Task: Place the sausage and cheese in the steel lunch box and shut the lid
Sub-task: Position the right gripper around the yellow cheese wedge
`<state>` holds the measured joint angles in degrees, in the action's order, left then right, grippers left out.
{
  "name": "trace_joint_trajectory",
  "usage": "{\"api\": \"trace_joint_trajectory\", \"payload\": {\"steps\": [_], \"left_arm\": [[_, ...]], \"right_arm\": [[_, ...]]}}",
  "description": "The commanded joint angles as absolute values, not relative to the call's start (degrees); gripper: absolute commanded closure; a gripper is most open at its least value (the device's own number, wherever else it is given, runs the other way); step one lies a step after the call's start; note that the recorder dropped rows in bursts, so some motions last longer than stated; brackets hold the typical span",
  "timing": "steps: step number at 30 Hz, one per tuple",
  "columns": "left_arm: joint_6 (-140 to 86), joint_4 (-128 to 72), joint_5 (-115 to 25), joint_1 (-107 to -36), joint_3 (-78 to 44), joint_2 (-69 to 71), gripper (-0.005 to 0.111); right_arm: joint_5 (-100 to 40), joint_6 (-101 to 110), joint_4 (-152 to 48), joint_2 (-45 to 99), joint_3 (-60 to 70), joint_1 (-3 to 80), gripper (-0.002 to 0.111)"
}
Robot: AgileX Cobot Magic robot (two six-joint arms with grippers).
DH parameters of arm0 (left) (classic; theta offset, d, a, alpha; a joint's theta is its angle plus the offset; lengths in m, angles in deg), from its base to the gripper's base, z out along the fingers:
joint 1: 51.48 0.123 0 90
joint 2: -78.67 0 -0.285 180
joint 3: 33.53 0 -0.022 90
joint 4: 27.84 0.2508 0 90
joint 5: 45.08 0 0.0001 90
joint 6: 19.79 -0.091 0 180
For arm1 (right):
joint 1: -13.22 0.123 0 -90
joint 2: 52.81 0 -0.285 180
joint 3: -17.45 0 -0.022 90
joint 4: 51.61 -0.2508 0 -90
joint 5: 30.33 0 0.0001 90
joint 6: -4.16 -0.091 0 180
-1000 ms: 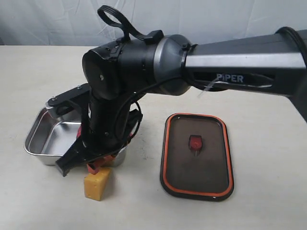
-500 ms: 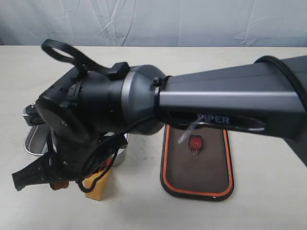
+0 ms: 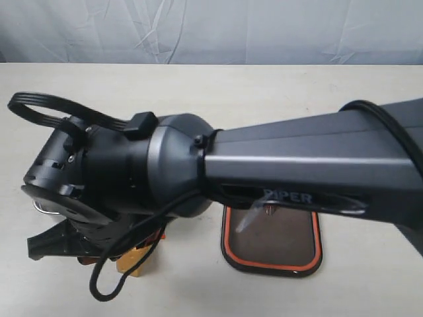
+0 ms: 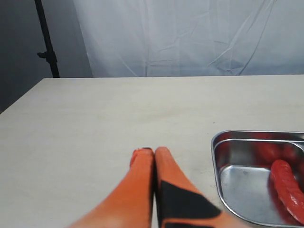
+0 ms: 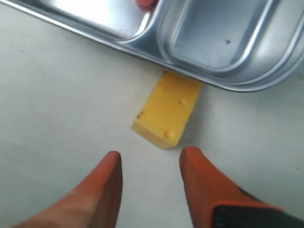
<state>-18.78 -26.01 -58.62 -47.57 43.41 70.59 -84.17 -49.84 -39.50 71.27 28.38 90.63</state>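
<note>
The cheese [image 5: 166,111], a yellow wedge, lies on the table against the outer wall of the steel lunch box [image 5: 142,47]. My right gripper [image 5: 149,159] is open just short of the cheese, touching nothing. In the left wrist view the red sausage [image 4: 287,187] lies inside the lunch box [image 4: 223,142]. My left gripper [image 4: 148,151] is shut and empty over bare table beside the box. In the exterior view the right arm [image 3: 198,172] hides the box; only a corner of the cheese [image 3: 137,262] and part of the dark lid [image 3: 271,244] show.
The lid lies flat on the table to the right of the box, orange rim up. A white cloth backdrop [image 3: 211,30] hangs behind the table. A black stand [image 4: 47,42] is beyond the table's far corner in the left wrist view.
The right arm has swung left and lower across the exterior view, covering the lunch box, most of the cheese and the lid's upper half. Both grippers' openings look unchanged.
</note>
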Motion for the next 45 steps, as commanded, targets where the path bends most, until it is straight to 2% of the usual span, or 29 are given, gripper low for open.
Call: {"api": "trace_joint_trajectory", "payload": {"steps": [1, 6, 25, 45], "left_arm": [[-18.8, -26.0, -58.8, -45.2, 43.7, 70.9, 0.107], [-18.8, -26.0, -58.7, -45.0, 43.7, 70.9, 0.107], [-18.8, -26.0, -58.7, -45.3, 43.7, 70.9, 0.107], [-18.8, -26.0, -58.6, -45.9, 43.7, 70.9, 0.107]], "right_arm": [[-82.8, -57.5, -36.8, 70.6, 26.0, 90.7, 0.067], [-77.2, -61.3, -36.8, 70.6, 23.6, 90.7, 0.067], [-80.6, -61.3, -35.0, 70.6, 23.6, 90.7, 0.067], [-78.0, -61.1, -35.1, 70.6, 23.6, 90.7, 0.067]]}}
